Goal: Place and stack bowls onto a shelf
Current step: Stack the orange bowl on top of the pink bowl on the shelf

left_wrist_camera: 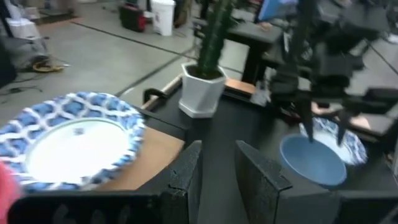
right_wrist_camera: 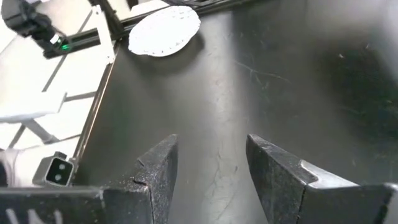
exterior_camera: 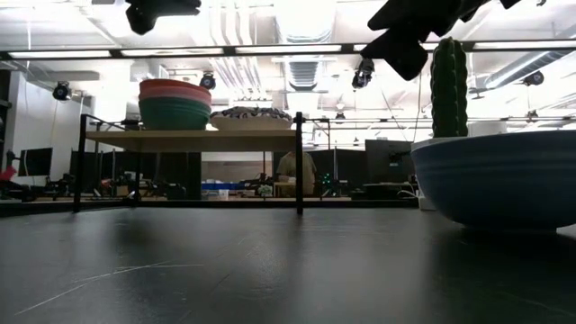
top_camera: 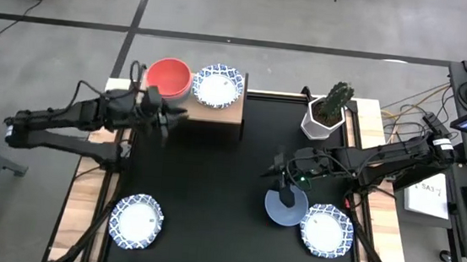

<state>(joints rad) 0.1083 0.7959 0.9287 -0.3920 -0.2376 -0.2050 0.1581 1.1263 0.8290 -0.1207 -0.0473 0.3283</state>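
Observation:
The shelf (top_camera: 227, 112) stands at the table's far edge. On its wooden top are a stack of bowls, red over green (exterior_camera: 175, 103), and a white bowl with a blue patterned rim (top_camera: 219, 86). My left gripper (top_camera: 175, 116) hovers just near of the shelf's left end, open, nothing between its fingers (left_wrist_camera: 217, 149). A blue bowl (top_camera: 284, 208) rests on the table at the near right, next to a white-and-blue bowl (top_camera: 326, 230). My right gripper (top_camera: 281, 173) hangs above the blue bowl's far side, open and empty (right_wrist_camera: 211, 143). Another white-and-blue bowl (top_camera: 136, 221) sits near left.
A white hexagonal pot with a cactus (top_camera: 328, 114) stands at the far right of the table. The black tabletop (top_camera: 212, 180) lies bare between the shelf and the near bowls. Wooden side strips (top_camera: 84, 194) edge the table.

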